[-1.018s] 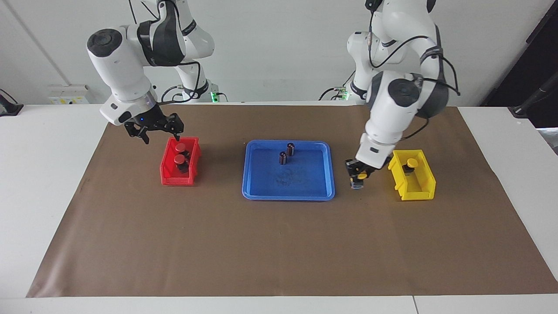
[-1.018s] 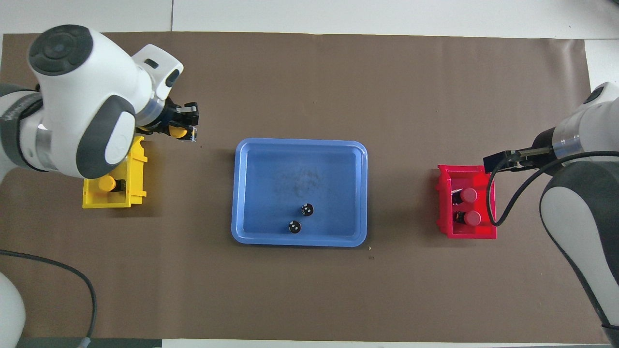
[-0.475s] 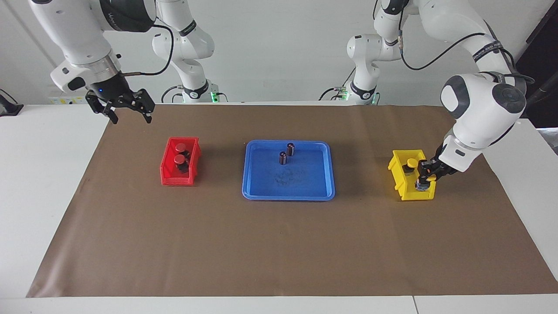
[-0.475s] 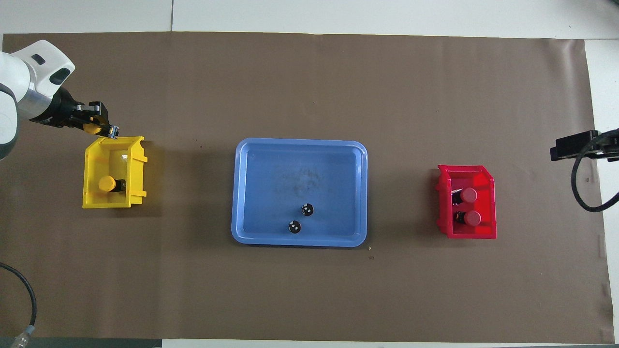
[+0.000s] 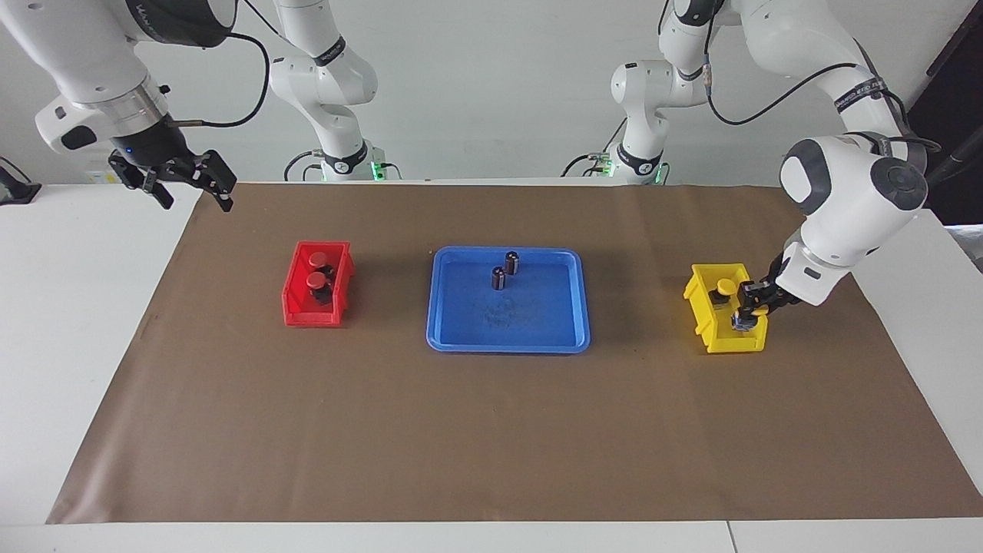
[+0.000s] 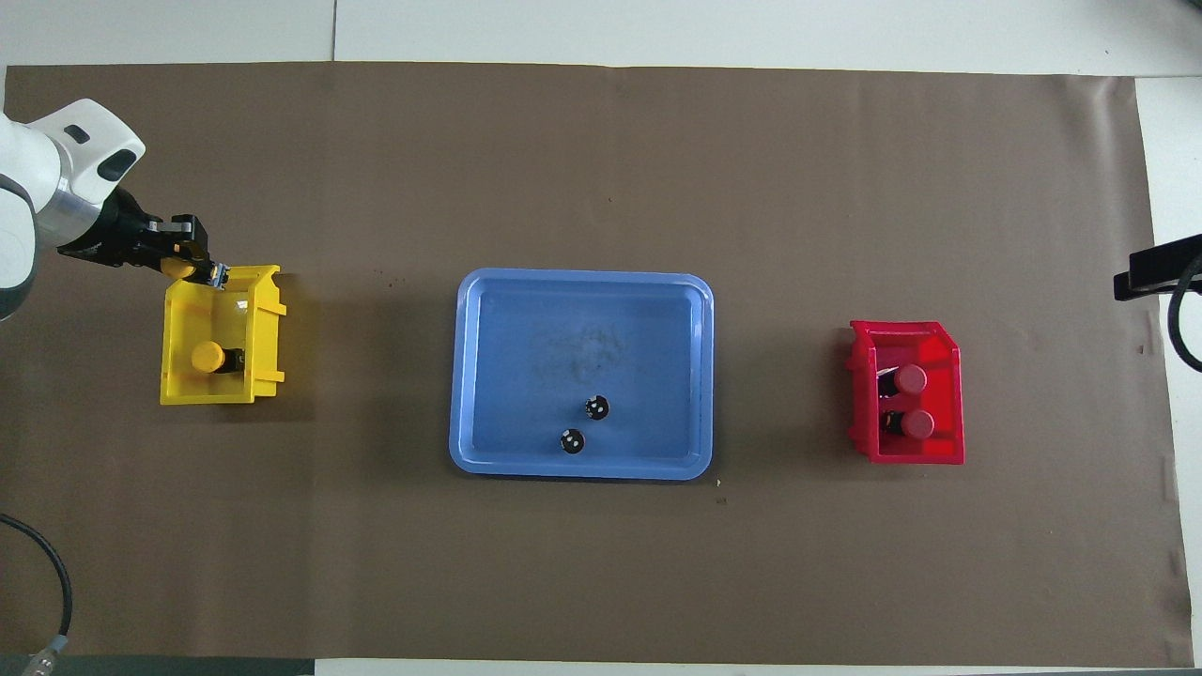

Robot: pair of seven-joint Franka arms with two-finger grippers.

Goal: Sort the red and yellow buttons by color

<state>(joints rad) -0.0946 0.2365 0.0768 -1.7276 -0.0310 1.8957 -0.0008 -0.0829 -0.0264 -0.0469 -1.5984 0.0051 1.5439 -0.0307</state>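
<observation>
So the left gripper (image 5: 749, 311) is clamped on a yellow button (image 6: 178, 267) over the yellow bin's (image 5: 710, 338) rim, at 12 o'clock from the button inside (image 6: 208, 357). Right gripper (image 5: 188, 188) hangs wide open over the mat's edge.

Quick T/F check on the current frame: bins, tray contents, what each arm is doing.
1. Both red buttons lie in the red bin. True.
2. The left gripper holds a yellow button over the yellow bin. True.
3. The blue tray holds a red button. False: only two dark cylinders stand in it, toward its edge nearer the robots.
4. The yellow bin is empty. False: one yellow button already lies in it.
5. The right gripper holds a button. False: its jaws are open and empty, raised over the mat's edge at the right arm's end.
</observation>
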